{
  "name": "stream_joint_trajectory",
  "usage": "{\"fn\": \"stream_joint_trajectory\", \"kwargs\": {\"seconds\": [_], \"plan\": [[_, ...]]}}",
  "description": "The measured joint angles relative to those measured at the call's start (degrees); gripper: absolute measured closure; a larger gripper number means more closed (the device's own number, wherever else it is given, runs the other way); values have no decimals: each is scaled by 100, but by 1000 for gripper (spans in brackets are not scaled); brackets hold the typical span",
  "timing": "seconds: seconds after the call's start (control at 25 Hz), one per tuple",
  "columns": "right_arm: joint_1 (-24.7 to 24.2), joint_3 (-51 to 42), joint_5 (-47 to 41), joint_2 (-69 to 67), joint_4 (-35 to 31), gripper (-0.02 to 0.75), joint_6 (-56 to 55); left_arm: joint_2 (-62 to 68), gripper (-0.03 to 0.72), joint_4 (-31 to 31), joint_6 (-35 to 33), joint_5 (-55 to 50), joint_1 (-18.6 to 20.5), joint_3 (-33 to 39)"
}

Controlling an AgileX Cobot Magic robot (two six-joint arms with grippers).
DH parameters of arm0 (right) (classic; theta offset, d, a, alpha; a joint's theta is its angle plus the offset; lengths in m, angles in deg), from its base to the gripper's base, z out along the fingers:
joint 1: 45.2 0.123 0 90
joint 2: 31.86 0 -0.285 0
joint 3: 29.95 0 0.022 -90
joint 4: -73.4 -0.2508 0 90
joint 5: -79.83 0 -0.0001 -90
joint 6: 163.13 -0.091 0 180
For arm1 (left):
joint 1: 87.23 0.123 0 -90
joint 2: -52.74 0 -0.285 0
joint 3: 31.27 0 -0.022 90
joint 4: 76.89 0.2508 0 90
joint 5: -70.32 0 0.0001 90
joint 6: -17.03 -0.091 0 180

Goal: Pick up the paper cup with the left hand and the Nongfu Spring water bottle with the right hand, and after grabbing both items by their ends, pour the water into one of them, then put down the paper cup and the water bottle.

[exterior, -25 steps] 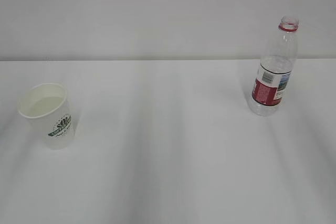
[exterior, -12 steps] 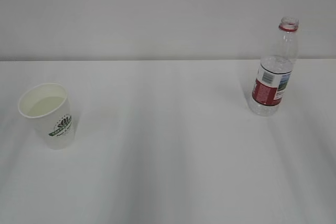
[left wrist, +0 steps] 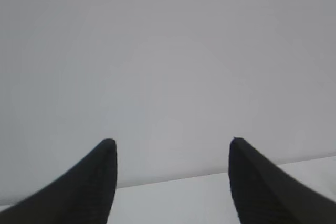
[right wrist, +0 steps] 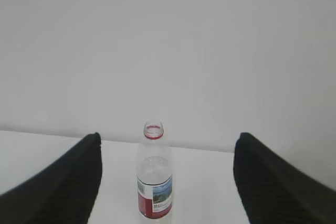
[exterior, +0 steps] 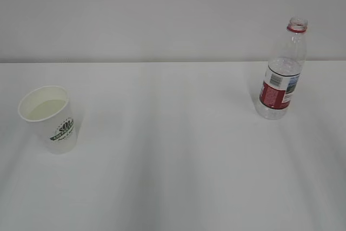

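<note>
Matt paper cup, glossy ribbed plastic bottle

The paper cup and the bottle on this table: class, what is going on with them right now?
Nothing is being handled. The paper cup stands upright on the left of the white table with water in it. The capless water bottle stands upright on the right. Both grippers are open and empty: the right gripper faces the bottle from a distance, while the left gripper sees only wall and a strip of table.

Plain grey wall, white table
</note>
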Motion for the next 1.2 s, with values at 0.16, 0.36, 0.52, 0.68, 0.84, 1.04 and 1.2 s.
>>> {"fn": "stream_joint_trajectory", "kwargs": {"seconds": [0.16,0.36,0.52,0.68,0.84,1.04,1.2], "plan": [[0,0,-412,168,0,150,0,-305,204,0,0,-521,0,0],[0,9,-1063,379,0,150,0,-544,205,24,0,-1261,0,0],[0,9,-1372,608,-27,150,0,-706,249,32,0,-1602,0,-112],[0,9,-1718,872,-60,150,0,-844,272,32,0,-1670,-13,-318],[0,9,-2112,1210,-86,150,0,-971,275,63,0,-1845,-25,-399],[0,13,-2550,1634,-86,150,0,-993,276,-115,-799,-2384,-25,-399],[0,48,-3008,1875,-97,150,0,-1028,276,-828,-1605,-2590,-25,-399]]}}
